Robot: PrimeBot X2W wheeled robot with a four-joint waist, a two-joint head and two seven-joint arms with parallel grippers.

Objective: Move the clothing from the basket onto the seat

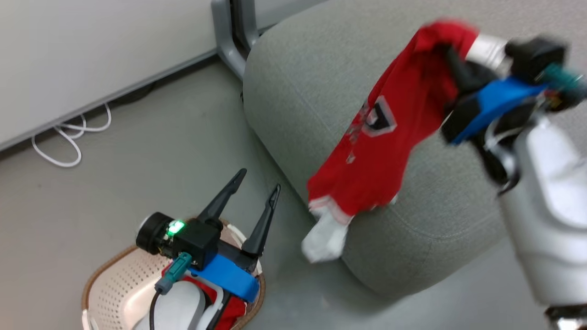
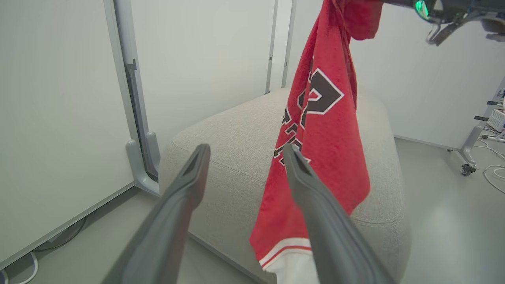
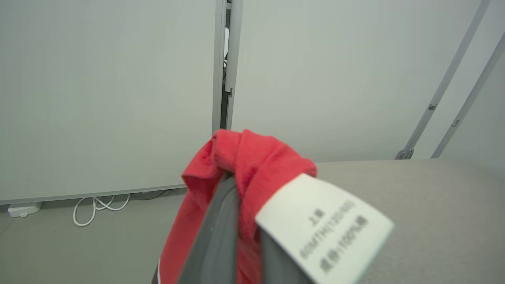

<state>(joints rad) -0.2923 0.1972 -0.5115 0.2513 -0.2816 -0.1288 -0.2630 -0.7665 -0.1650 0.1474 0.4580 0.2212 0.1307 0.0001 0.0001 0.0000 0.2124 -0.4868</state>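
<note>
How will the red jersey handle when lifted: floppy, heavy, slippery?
Likely very floppy: the jersey hangs in a long drape from one bunched pinch in the right jaws, hem trailing past the sofa edge. Probably light: that small pinch carries all of it. It may fold on itself when released rather than land flat.

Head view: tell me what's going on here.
The right gripper is shut on the top of a red jersey, holding it up so it hangs over a corner of the grey sofa, with its white hem dangling past the edge. It is not yet laid down. The left gripper hovers open above the basket, where more red clothing lies.
</note>
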